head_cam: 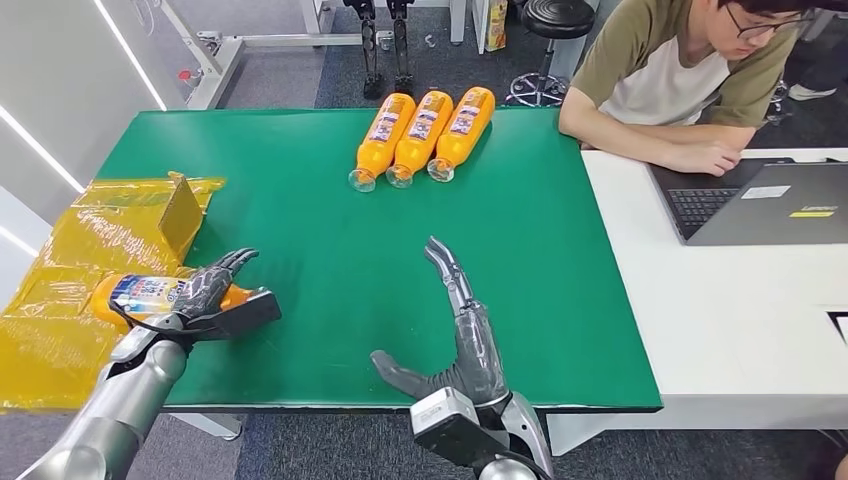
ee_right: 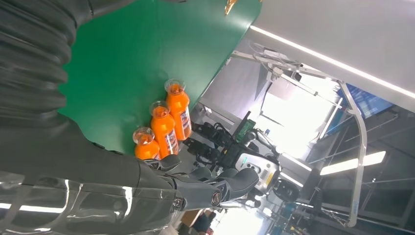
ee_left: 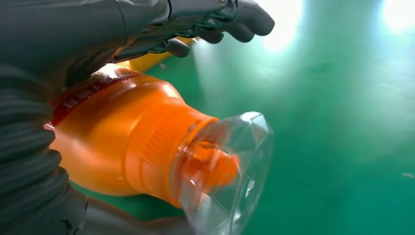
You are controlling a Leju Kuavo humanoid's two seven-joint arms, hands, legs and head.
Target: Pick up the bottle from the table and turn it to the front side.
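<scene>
An orange bottle (head_cam: 145,296) with a blue-and-white label lies on its side at the green table's (head_cam: 300,240) left edge, partly on yellow wrapping. My left hand (head_cam: 208,294) is around it: fingers (ee_left: 215,27) reach over the body with a gap showing, thumb (head_cam: 245,315) below. Up close the bottle (ee_left: 127,142) sits against the palm, its clear cap (ee_left: 227,171) pointing away from the wrist. My right hand (head_cam: 462,335) hovers open near the front edge, fingers straight, holding nothing.
Three more orange bottles (head_cam: 420,137) lie side by side at the table's back middle, also visible as bottles (ee_right: 164,128). Crumpled yellow wrapping (head_cam: 90,260) covers the left end. A person (head_cam: 680,80) leans on the white table (head_cam: 720,320) by a laptop (head_cam: 770,200).
</scene>
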